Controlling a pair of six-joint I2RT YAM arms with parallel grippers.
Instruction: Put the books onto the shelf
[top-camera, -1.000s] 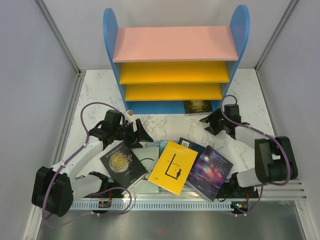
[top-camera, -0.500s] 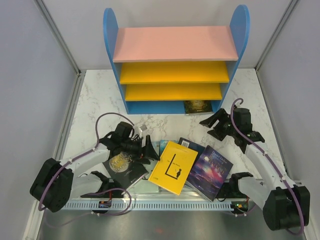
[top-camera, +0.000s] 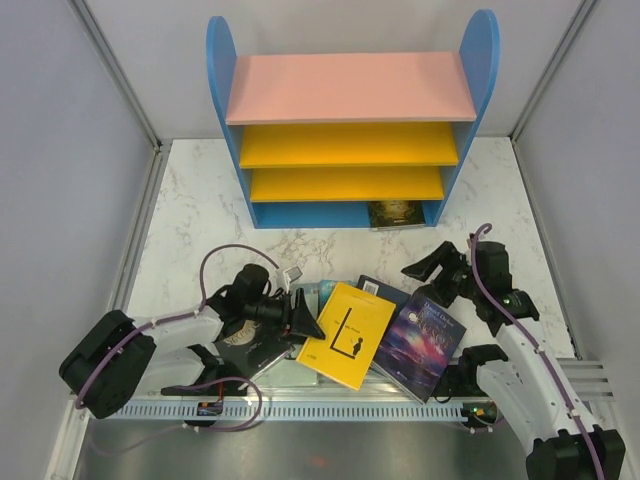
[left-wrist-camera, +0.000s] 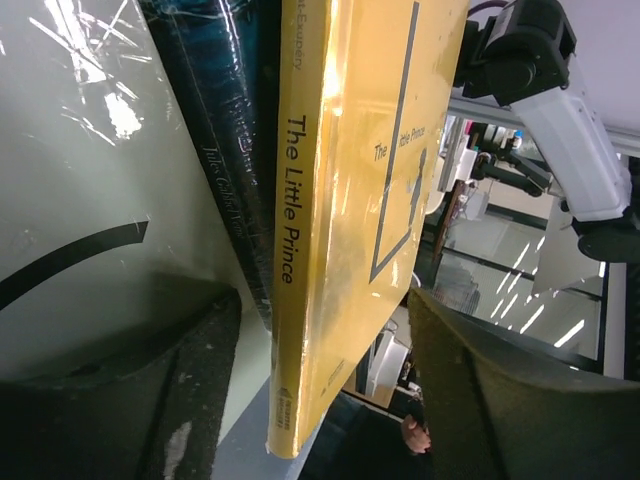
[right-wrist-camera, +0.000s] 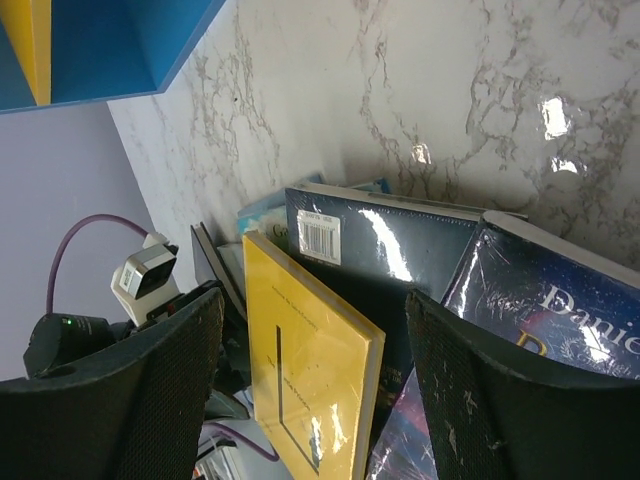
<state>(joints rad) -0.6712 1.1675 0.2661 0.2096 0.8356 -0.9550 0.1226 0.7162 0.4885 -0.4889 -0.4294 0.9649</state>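
Along the near edge of the worktop (top-camera: 200, 210), at its middle, several books lie in a loose overlapping pile. On top is the yellow book (top-camera: 348, 333). Its long axis runs from the near edge toward the shelf (top-camera: 220, 80), leaning slightly right. Its spine is the left long side, and that side faces the left gripper (top-camera: 305, 318).

Seen from the left wrist, the spine stands between the two fingers, one over the yellow cover and one on the other side, by a pale book. The jaws are spread wide with a gap on each side, so nothing is gripped yet. The left arm is clearly the nearer one to this book. It looks as though closing the jaws across the spine comes next.

At the pile's right, the right gripper (top-camera: 418, 280) hovers above the far corner of the galaxy book (top-camera: 420, 343), jaws wide apart and empty.

Beyond the pile, the shelf stands at the far edge, well apart from it. One green-gold book (top-camera: 392, 212) lies on its base, at the right end. Both yellow boards are bare.
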